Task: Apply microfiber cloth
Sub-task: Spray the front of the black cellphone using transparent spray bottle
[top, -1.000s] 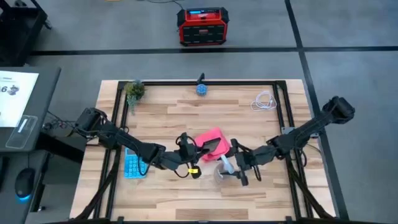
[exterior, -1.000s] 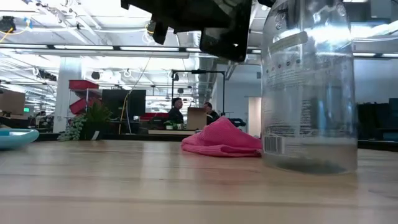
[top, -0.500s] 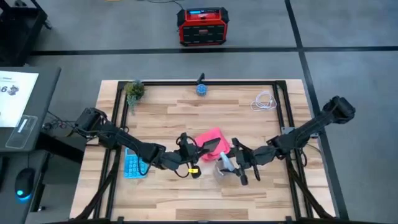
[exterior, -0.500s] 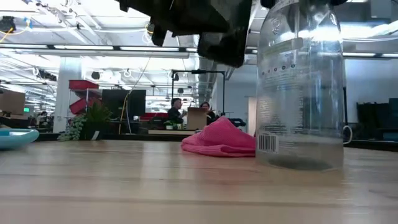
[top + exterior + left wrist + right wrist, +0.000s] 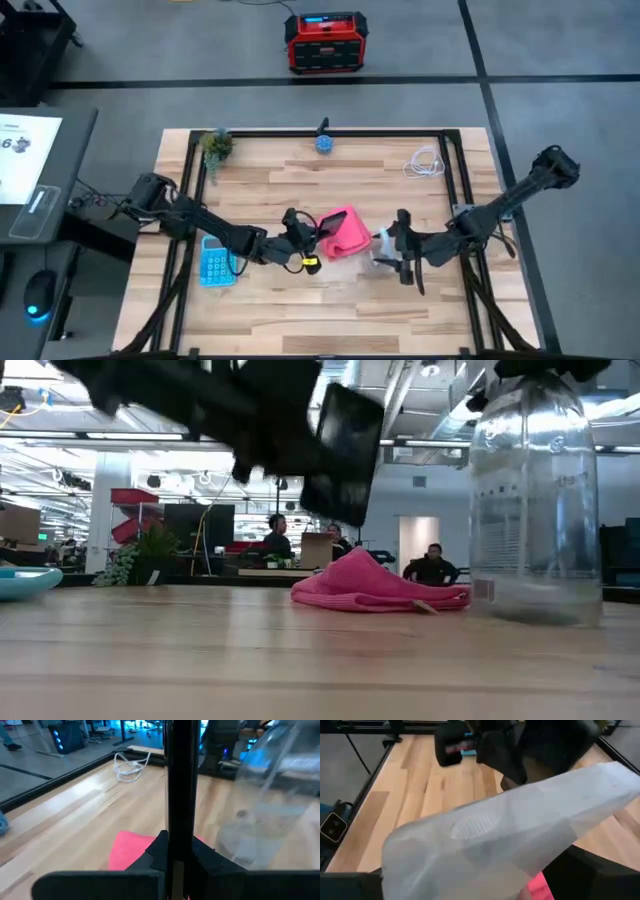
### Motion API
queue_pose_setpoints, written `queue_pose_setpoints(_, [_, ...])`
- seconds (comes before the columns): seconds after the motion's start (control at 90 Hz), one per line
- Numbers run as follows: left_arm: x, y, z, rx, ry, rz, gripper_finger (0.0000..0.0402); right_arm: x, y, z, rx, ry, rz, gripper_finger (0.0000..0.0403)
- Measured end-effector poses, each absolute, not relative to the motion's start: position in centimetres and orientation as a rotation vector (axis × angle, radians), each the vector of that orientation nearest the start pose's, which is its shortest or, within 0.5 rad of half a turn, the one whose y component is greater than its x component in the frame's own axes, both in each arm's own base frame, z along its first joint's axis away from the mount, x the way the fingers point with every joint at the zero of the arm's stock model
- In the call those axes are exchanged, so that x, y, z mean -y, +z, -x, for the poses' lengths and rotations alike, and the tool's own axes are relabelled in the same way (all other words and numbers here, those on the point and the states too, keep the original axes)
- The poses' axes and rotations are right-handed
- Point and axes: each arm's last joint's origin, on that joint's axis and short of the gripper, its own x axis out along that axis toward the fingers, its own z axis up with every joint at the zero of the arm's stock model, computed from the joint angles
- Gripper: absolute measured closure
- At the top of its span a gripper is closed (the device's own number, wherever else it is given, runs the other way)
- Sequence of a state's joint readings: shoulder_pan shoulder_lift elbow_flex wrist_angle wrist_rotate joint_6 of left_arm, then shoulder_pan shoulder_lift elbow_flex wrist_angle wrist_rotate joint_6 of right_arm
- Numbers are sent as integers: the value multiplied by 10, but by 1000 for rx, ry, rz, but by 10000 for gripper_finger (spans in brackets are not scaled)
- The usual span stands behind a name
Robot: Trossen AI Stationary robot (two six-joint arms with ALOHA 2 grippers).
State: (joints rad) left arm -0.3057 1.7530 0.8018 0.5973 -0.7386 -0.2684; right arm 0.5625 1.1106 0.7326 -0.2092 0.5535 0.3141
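Observation:
The pink-red microfiber cloth lies bunched on the table's middle. My left gripper is shut on a black phone, which hangs tilted in the air above the cloth's left side. It shows edge-on in the left wrist view. My right gripper is shut on a clear plastic bottle, to the right of the cloth. The bottle stands upright with its base at table level. My left gripper pinches the phone between its two fingers, reaching in from the table's left. The phone is lifted clear of the table and the cloth, tilted. My right gripper holds the bottle near its top, where the picture's edge cuts off the contact. The bottle is upright below it; whether its base rests on the table I cannot tell.
A light blue calculator lies near the left rail. A small plant, a blue object and a white cable sit along the far edge. A black frame borders the table. People sit in the room behind.
My right gripper has carried the bottle toward the table's right edge and a little farther back, away from the cloth. My left gripper has shifted slightly toward the far edge with the phone, which now shows more tilted over the cloth.

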Motion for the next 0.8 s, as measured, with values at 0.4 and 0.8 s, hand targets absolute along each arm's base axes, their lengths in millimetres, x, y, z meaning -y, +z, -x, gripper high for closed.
queue_pose_setpoints(0.4, [63,107,-359,-301,423,126,391,-108,260,-197,-513,-73,9,134])
queue_pose_setpoints(0.8, [66,94,-348,-460,476,128,391,-100,273,-182,-670,-161,16,133])
